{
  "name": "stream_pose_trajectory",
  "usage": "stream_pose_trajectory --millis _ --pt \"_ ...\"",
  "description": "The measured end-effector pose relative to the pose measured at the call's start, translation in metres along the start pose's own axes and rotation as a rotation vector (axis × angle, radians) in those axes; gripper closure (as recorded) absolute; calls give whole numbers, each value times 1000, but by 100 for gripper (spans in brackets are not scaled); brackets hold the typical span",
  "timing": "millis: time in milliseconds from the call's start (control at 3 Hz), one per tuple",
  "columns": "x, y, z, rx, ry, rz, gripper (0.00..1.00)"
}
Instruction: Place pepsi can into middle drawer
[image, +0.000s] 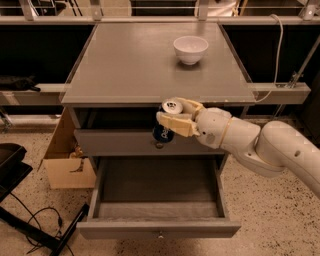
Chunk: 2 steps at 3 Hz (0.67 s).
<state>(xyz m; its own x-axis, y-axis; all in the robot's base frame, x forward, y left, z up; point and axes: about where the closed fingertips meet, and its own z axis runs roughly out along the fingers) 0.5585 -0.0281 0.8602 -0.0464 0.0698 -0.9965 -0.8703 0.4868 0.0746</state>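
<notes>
My gripper (176, 117) is shut on the pepsi can (165, 129), a dark-blue can with a silver top. It holds the can tilted, in the air in front of the cabinet's top edge and above the upper drawer front. The middle drawer (159, 226) is pulled fully open below; its grey tray holds nothing that I can see. The can hangs above the rear part of that open drawer. My white arm reaches in from the right.
A white bowl (190, 49) stands at the back right of the grey cabinet top (125, 65). The upper drawer is partly open. A cardboard box (67, 165) sits on the floor at the left, with black cables and a dark base (12, 170) beside it.
</notes>
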Motion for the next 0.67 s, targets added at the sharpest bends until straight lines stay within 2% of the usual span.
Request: stream_pose_trajectory --millis 333,667 --pt "59 14 -6 12 77 23 100" --pt "126 33 -9 11 122 9 100"
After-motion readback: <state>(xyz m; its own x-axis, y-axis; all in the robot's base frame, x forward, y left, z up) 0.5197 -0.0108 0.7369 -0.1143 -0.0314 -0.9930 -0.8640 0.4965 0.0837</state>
